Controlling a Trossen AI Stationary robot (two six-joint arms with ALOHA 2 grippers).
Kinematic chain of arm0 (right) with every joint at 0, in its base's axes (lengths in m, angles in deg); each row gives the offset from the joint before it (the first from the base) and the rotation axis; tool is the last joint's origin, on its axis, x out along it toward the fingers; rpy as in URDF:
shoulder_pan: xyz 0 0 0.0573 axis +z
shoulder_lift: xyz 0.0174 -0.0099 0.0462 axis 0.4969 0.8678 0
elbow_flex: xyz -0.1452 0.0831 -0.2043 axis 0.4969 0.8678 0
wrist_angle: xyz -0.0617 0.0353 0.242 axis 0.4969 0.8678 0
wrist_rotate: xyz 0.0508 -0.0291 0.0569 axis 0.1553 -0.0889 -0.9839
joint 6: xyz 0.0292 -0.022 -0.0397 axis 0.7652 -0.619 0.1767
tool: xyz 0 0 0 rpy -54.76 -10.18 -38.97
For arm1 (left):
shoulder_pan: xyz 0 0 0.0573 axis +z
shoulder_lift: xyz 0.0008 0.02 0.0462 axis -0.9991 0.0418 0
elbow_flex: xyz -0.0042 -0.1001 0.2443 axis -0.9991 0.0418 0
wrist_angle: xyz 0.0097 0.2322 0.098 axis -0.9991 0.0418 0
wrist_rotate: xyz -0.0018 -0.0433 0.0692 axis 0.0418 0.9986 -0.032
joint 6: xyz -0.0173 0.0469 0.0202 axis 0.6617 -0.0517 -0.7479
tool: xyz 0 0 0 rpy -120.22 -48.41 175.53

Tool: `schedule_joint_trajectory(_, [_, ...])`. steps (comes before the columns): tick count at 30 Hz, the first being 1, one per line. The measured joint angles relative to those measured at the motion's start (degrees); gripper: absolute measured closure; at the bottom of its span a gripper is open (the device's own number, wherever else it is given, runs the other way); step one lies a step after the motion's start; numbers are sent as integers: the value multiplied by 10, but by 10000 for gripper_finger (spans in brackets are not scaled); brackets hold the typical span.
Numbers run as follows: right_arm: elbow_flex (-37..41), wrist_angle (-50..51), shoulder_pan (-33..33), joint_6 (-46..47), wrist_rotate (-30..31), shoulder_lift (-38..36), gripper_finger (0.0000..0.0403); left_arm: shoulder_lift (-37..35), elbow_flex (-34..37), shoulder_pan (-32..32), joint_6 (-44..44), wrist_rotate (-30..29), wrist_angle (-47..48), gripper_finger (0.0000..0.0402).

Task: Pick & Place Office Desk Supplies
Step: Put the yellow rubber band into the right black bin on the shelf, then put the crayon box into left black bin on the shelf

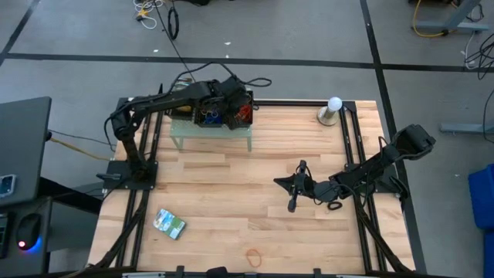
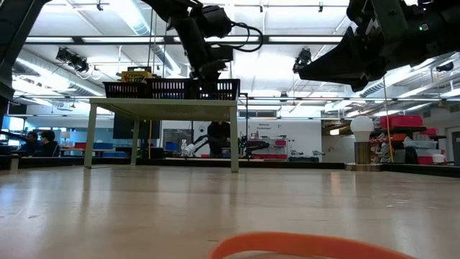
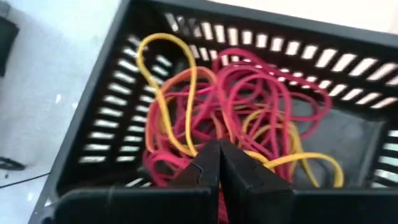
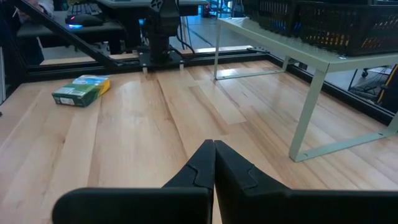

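Note:
A black mesh tray [image 3: 93, 124] holds a tangle of red, orange and yellow rubber bands [image 3: 236, 106]. It stands with other black trays [image 2: 172, 88] on the pale-green shelf [image 1: 212, 133] at the table's far side. My left gripper [image 3: 219, 148] is shut, slanting down into that tray just above the bands. Low over the table's right half, my right gripper [image 4: 213, 144] is shut with nothing in it and points toward the left. A green-white-blue packet [image 1: 170, 222] lies flat at the near left. One orange rubber band [image 1: 253, 253] lies by the near edge. My left gripper has its shut fingertips [image 3: 208, 163] right over the heap of bands inside the tray, coming from above at a slant. Whether they touch a band, or have one between them, I cannot tell.
A white bulb on a round stand [image 1: 333, 108] sits at the far right corner. The shelf's thin legs [image 4: 308, 118] rest on the wood. Black frame rails [image 1: 351, 154] run along the table's left and right sides. Bare wood lies between the shelf and the packet.

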Motion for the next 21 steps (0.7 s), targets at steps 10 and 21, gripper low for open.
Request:
schedule_joint_trajectory(10, [0,1,0,0,0,0,396,-28,0,-25,0,13,8,395])
schedule_joint_trajectory(21, [0,8,0,0,-1,0,396,-176,114,-46,19,65,-87,395])
